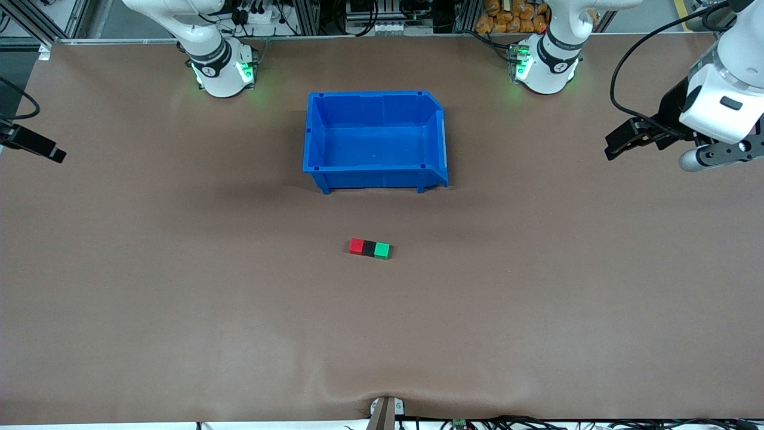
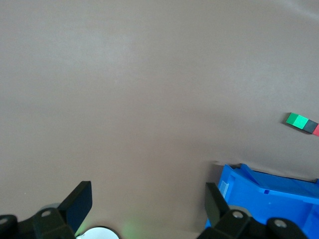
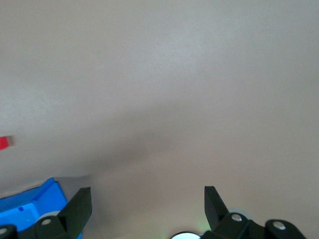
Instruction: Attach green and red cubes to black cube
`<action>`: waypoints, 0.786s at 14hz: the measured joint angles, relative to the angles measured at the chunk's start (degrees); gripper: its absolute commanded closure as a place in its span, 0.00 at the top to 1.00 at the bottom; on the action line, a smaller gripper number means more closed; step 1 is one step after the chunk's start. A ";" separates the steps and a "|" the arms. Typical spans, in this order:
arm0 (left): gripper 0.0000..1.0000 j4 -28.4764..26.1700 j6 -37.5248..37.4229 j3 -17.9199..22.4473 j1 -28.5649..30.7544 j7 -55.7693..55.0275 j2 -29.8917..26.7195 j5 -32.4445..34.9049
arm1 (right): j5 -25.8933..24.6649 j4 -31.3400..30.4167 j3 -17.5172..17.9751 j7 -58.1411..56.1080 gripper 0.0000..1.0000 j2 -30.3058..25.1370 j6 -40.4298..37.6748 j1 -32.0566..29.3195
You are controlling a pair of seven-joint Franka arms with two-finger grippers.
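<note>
The red cube (image 1: 356, 245), the black cube (image 1: 369, 248) and the green cube (image 1: 382, 250) lie touching in a row on the table, black in the middle, nearer to the front camera than the blue bin. The left wrist view shows the green cube (image 2: 299, 120), the black cube (image 2: 311, 125) and an edge of the red cube (image 2: 317, 129). The right wrist view shows only a sliver of the red cube (image 3: 4, 143). My left gripper (image 1: 618, 145) (image 2: 148, 199) is open and empty over the table's left-arm end. My right gripper (image 1: 42, 148) (image 3: 147, 201) is open and empty over the right-arm end.
A large blue bin (image 1: 373, 173) stands empty between the two arm bases and the cube row; it also shows in the left wrist view (image 2: 269, 199) and the right wrist view (image 3: 30, 206). Brown table surface (image 1: 382, 334) surrounds the cubes.
</note>
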 measured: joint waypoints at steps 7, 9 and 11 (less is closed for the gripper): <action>1.00 -5.03 -0.08 0.15 0.33 2.52 -3.17 0.56 | -0.97 0.00 -0.44 -2.42 1.00 0.00 -0.18 1.70; 1.00 -7.49 -0.04 0.29 0.52 2.62 -4.97 0.98 | -0.97 0.00 -0.68 -2.88 1.00 0.00 -0.18 1.68; 1.00 -8.69 -0.01 0.37 0.82 2.73 -6.40 1.18 | -0.97 0.00 -0.71 -3.05 1.00 0.00 -0.18 1.68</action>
